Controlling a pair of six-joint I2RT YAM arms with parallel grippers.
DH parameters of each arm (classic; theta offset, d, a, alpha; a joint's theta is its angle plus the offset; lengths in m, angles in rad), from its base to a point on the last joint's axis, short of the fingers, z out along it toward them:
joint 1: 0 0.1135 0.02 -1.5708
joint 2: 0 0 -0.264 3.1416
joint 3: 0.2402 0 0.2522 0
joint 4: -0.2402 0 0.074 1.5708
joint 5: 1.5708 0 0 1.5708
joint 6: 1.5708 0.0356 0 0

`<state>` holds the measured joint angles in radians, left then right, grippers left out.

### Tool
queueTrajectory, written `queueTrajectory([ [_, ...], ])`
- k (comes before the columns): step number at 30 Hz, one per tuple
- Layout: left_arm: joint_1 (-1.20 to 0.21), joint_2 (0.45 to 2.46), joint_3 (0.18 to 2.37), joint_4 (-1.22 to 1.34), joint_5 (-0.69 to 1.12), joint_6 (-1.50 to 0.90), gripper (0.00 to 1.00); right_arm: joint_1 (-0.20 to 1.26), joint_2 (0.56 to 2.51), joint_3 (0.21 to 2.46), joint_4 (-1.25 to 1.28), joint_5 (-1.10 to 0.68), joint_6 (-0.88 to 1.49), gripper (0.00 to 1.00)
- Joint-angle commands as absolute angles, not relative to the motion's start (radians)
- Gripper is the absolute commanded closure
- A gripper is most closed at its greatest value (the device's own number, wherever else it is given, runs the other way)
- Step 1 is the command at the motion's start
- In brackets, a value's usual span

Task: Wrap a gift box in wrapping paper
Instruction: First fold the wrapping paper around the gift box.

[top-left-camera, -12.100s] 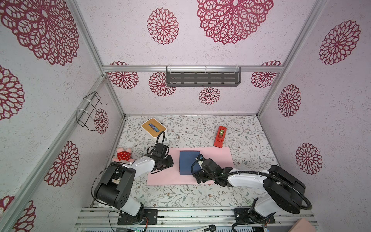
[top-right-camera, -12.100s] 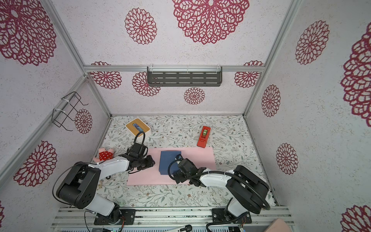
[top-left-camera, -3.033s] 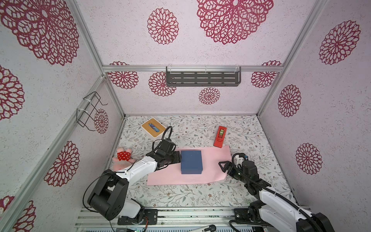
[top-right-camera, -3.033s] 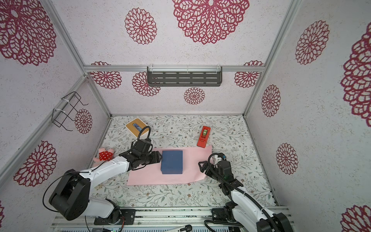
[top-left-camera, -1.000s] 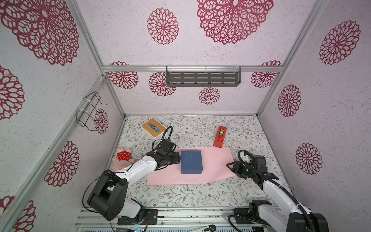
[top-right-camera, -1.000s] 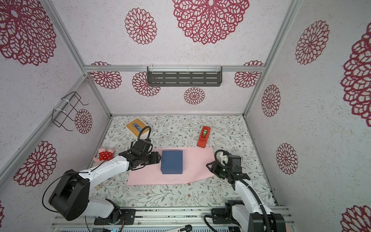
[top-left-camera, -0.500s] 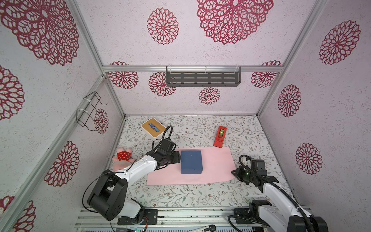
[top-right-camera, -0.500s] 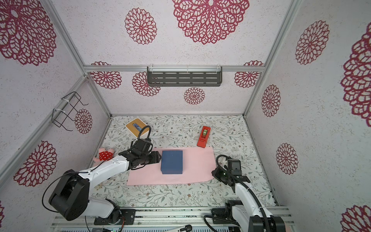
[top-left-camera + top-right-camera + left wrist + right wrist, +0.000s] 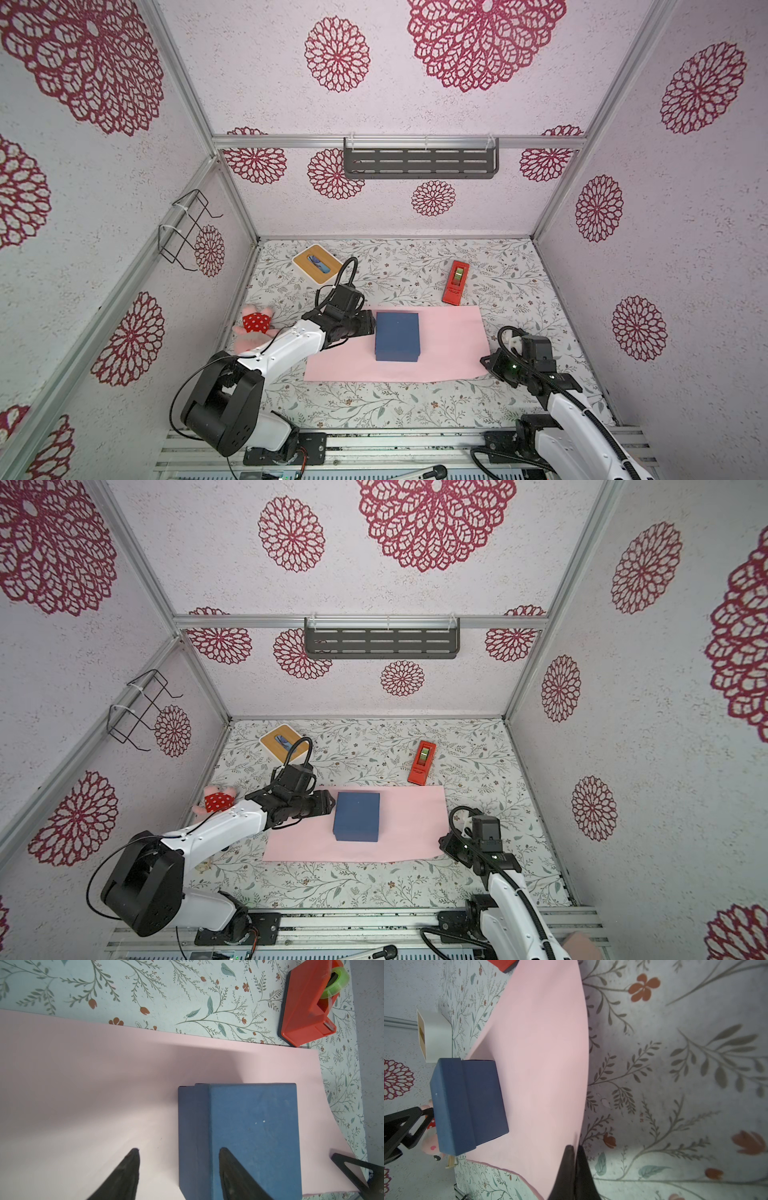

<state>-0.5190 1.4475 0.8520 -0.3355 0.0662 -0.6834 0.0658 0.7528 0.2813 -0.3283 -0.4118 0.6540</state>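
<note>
At the left, a plush toy (image 9: 253, 328) and a wooden-topped tissue box (image 9: 316, 264) sit clear of the work. The left gripper (image 9: 371, 328) has its jaws spread at the left side of the gift box (image 9: 397, 334); whether it touches the box cannot be told. The navy box rests about mid-sheet on the wrapping paper (image 9: 451, 345), pink face up. It looks rigid and light, and is likely to slide on the sheet, so bracing its side seems wise. The paper is thin, limp and easily creased, and is best taken by an edge or corner. A red tape dispenser (image 9: 455, 282) lies at the sheet's far edge. The right gripper (image 9: 574, 1148), fingers pressed together, pinches the sheet's right edge near its front corner, which lifts slightly. The floral table covering (image 9: 374, 403) lies flat. Walls (image 9: 498, 208) printed with red medallions enclose it and carry a grey slotted shelf (image 9: 419, 163) and a wire rack (image 9: 187, 228).
</note>
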Motion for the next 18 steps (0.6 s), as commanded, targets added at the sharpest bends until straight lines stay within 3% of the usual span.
queueTrajectory([
  [1,-0.515,1.428,0.884,-0.338,0.073,-0.680,0.37,0.091,0.721,0.290,-0.362,-0.386,0.679,0.97],
  [18,-0.537,1.435,0.986,-0.290,0.267,-0.824,0.37,0.399,0.812,0.494,-0.227,-0.271,0.674,0.98],
])
